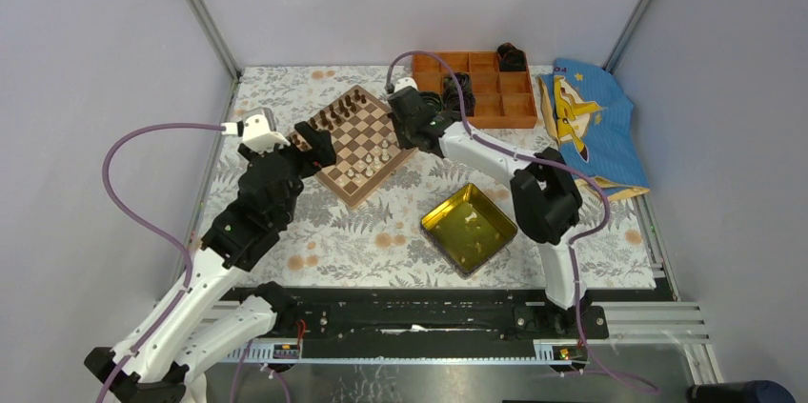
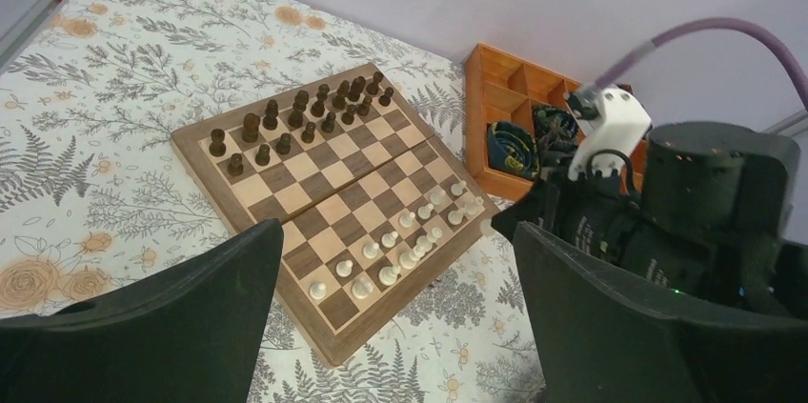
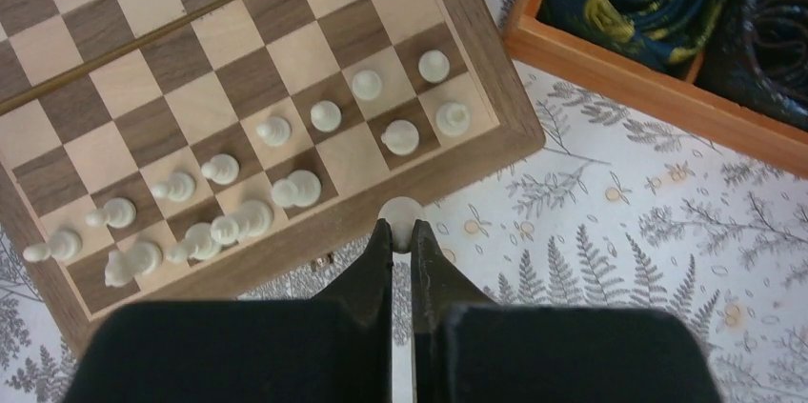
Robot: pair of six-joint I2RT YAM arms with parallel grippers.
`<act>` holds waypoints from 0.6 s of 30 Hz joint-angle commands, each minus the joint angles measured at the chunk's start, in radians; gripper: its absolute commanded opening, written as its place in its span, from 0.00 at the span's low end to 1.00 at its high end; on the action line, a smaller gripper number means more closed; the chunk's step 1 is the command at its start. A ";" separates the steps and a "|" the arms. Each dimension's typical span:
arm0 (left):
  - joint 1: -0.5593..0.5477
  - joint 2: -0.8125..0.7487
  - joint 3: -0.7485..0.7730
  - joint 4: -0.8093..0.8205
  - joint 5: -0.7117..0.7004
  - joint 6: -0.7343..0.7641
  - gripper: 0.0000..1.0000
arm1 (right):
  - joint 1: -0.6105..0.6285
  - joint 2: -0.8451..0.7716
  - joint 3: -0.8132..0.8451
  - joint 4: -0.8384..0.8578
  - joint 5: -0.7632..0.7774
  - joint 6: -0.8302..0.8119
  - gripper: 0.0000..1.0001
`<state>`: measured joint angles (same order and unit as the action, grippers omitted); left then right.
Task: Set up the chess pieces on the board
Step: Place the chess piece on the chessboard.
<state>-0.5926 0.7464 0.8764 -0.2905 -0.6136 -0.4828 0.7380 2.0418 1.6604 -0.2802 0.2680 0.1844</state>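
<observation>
The board lies tilted on the flowered cloth. Several cream-white chess pieces stand in two rows along its near right side. My right gripper is shut on one cream-white piece, held above the board's brown border next to an empty light square. My left gripper hovers open at the board's left corner, with nothing between its fingers.
Dark brown chess figures fill the board's far side. An orange compartment box holding dark rolled things stands behind the board. A glossy yellow tray sits in front of it, and a blue bag lies at the right.
</observation>
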 commanded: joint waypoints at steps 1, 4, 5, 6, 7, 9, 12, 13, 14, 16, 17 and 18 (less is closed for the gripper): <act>0.011 0.004 -0.017 0.063 0.014 0.014 0.99 | -0.005 0.076 0.135 -0.062 -0.038 -0.037 0.00; 0.015 0.007 -0.019 0.066 0.023 0.010 0.99 | -0.002 0.121 0.194 -0.088 -0.051 -0.043 0.00; 0.018 0.007 -0.020 0.067 0.028 0.009 0.99 | -0.002 0.138 0.209 -0.094 -0.052 -0.044 0.00; 0.021 0.008 -0.020 0.070 0.032 0.008 0.99 | 0.000 0.148 0.222 -0.103 -0.055 -0.045 0.00; 0.024 0.008 -0.022 0.071 0.038 0.006 0.99 | 0.002 0.158 0.235 -0.109 -0.057 -0.046 0.00; 0.031 0.009 -0.023 0.074 0.049 0.003 0.99 | 0.006 0.176 0.262 -0.123 -0.059 -0.050 0.00; 0.040 0.011 -0.024 0.074 0.060 -0.002 0.99 | 0.010 0.199 0.292 -0.138 -0.060 -0.053 0.00; 0.043 0.011 -0.025 0.075 0.063 -0.003 0.99 | 0.011 0.204 0.298 -0.140 -0.062 -0.054 0.00; 0.045 0.010 -0.025 0.076 0.066 -0.003 0.99 | 0.012 0.210 0.303 -0.143 -0.064 -0.055 0.00; 0.049 0.010 -0.027 0.078 0.071 -0.003 0.99 | 0.014 0.218 0.310 -0.145 -0.065 -0.057 0.00; 0.051 0.010 -0.025 0.078 0.072 -0.002 0.99 | 0.014 0.220 0.311 -0.145 -0.066 -0.057 0.00; 0.052 0.009 -0.026 0.077 0.073 -0.003 0.99 | 0.014 0.221 0.310 -0.145 -0.066 -0.056 0.00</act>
<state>-0.5529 0.7589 0.8600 -0.2741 -0.5587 -0.4854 0.7406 2.2589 1.9194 -0.4091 0.2165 0.1467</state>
